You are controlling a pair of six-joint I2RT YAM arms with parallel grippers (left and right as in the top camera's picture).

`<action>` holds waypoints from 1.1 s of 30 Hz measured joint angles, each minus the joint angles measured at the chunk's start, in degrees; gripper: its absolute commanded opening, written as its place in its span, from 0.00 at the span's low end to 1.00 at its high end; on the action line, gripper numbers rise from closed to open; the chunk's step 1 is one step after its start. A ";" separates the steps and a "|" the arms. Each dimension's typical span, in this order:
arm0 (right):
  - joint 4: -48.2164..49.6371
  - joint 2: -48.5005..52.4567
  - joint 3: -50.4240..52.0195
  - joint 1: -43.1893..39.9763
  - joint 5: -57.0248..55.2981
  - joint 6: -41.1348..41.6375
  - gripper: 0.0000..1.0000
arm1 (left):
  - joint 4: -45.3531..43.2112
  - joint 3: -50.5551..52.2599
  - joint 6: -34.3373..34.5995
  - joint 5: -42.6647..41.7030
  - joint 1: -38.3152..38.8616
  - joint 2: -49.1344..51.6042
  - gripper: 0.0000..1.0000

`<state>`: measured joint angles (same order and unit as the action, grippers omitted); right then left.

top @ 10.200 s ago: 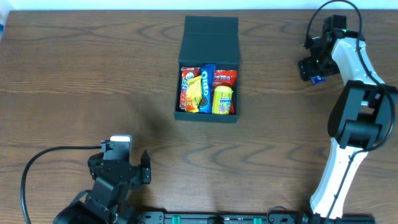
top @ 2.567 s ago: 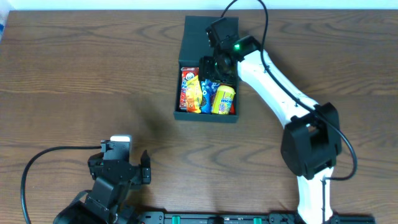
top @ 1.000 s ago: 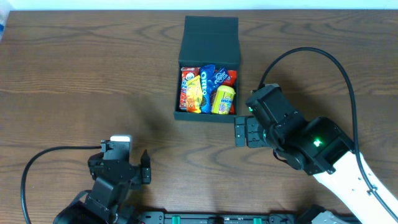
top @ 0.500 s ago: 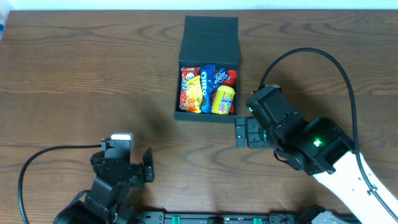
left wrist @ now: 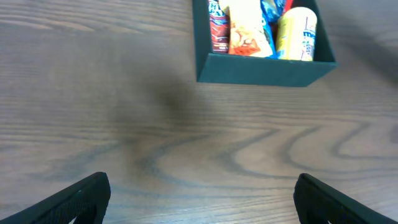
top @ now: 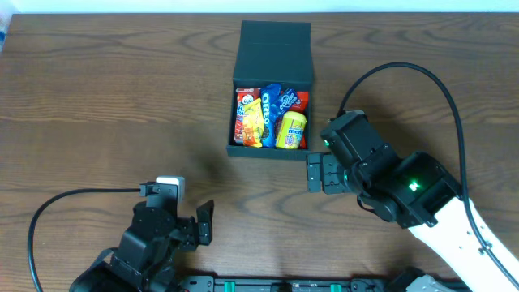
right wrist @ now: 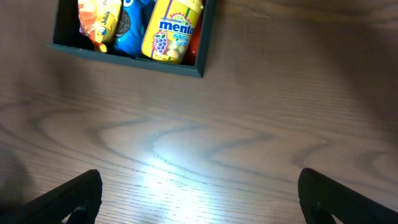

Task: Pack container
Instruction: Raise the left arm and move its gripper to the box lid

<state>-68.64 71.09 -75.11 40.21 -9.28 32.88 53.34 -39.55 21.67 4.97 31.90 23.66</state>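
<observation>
You have the dark teal-green rectangular cardboard container (top: 270, 153) on the brown wooden table (top: 105, 105) at 12 o'clock, its hinged flap lid (top: 276, 50) lying behind it. Inside, the yellow cylindrical Mentos tube (top: 291, 130) sits at 3 o'clock, with the blue foil Oreo packet (top: 268, 104) just left of it. The right gripper (top: 315, 173) is at 4 o'clock from the container, and the left gripper (top: 175, 207) is at 7 o'clock.

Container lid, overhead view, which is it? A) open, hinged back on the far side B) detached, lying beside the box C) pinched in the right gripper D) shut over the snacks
A: the flap lid of the container is folded back on the far side, still joined to the box, and the snack packets lie uncovered.
</observation>
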 measured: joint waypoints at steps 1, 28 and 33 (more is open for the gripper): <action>-0.02 0.00 0.00 0.00 0.00 0.00 0.99 | -0.20 0.00 0.48 -0.20 0.00 0.00 0.96; -0.59 -0.02 0.24 0.11 0.00 0.00 0.99 | 12.83 -58.58 -3.10 -6.36 -16.81 54.69 0.95; -0.57 -0.02 0.24 0.11 0.00 0.00 0.99 | 9.84 -59.32 -5.44 -16.94 -30.84 57.88 0.95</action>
<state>-69.21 71.07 -74.87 40.32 -9.28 32.88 63.18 -98.87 16.23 -11.97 1.06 81.54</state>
